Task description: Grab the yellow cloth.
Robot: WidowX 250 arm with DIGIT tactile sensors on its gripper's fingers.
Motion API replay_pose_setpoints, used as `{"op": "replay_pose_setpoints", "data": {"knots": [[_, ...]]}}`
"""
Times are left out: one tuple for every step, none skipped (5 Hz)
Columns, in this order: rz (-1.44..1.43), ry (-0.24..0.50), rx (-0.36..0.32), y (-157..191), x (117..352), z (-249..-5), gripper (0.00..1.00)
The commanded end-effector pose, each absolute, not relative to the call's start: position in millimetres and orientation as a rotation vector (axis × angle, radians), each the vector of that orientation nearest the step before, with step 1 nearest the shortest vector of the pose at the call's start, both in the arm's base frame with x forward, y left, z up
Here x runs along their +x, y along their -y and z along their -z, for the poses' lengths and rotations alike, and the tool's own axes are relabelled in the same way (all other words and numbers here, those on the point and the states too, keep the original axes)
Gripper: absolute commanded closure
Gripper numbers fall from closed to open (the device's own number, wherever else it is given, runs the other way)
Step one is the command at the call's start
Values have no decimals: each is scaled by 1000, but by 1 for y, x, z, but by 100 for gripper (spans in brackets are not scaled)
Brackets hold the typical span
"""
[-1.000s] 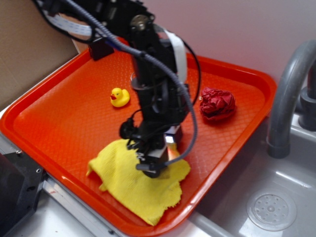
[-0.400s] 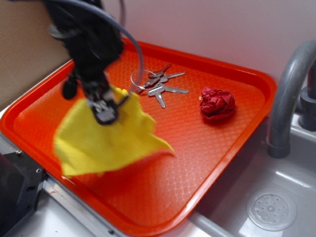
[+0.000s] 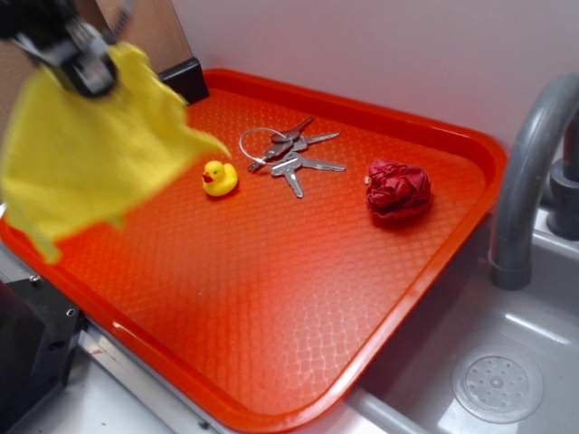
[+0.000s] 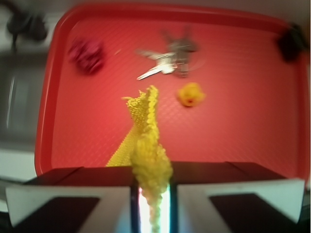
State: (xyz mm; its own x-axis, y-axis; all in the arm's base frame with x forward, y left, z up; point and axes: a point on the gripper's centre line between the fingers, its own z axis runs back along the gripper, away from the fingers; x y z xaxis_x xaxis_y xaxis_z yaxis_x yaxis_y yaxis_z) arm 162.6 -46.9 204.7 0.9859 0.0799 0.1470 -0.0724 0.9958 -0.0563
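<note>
The gripper [image 4: 150,194] shows in the wrist view as two broad fingers [image 4: 68,199], each white along the edge with a dark, nearly black inner panel, under a black band running across their tops. A bright strip glows in the narrow gap between them. In the exterior view the gripper [image 3: 81,63] is a blurred black and grey block

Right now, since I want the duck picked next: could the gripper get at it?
Probably not yet: the gripper is shut on the yellow cloth, held above the tray. The duck stands alone, clear of the keys.
</note>
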Motion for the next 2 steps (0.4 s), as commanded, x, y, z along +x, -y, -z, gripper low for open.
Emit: {"op": "replay_pose_setpoints", "data": {"knots": [[-187, 157, -19, 35, 164, -215, 100], [-169, 158, -19, 36, 167, -213, 100]]}}
